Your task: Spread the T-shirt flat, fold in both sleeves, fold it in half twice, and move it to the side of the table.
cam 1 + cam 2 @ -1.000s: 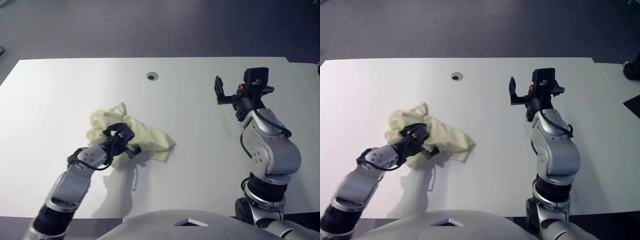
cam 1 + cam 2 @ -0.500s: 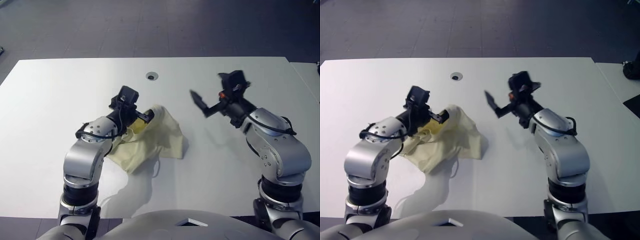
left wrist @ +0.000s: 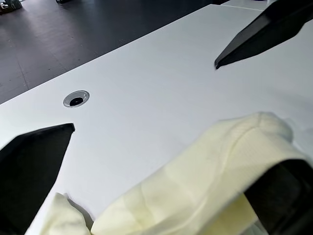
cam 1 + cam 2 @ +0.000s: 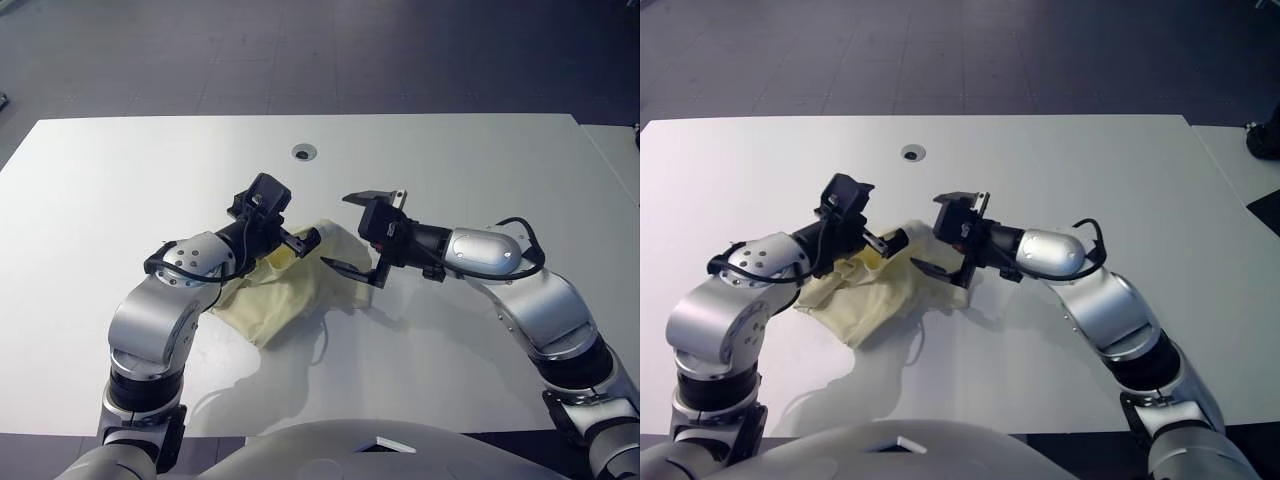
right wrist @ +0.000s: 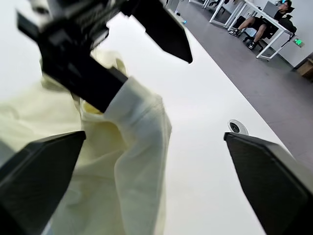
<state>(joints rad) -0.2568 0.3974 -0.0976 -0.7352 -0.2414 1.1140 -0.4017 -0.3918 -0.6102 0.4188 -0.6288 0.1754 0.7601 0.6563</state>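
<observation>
The left hand (image 4: 288,235), open, holds a fold of the crumpled T-shirt (image 4: 285,290) hooked over one finger just above the mid-tabletop (image 4: 120,170), apparently presenting it to the wide-open right hand (image 4: 356,233) alongside.

This is looking like an open-plan office or lab hall rather than anyone's home. A broad white table (image 4: 120,170) is taking up the middle of the room, with a round cable grommet (image 4: 304,152) sitting in its top the way office desks have. A dark grey tiled floor (image 4: 300,50) is stretching away behind it, bare and wide, and a second table (image 4: 618,145) is standing just beside the right edge. Farther off, more white desks (image 5: 264,17) on thin legs are standing about, and a green sign (image 5: 296,42) is glowing beyond them.
</observation>
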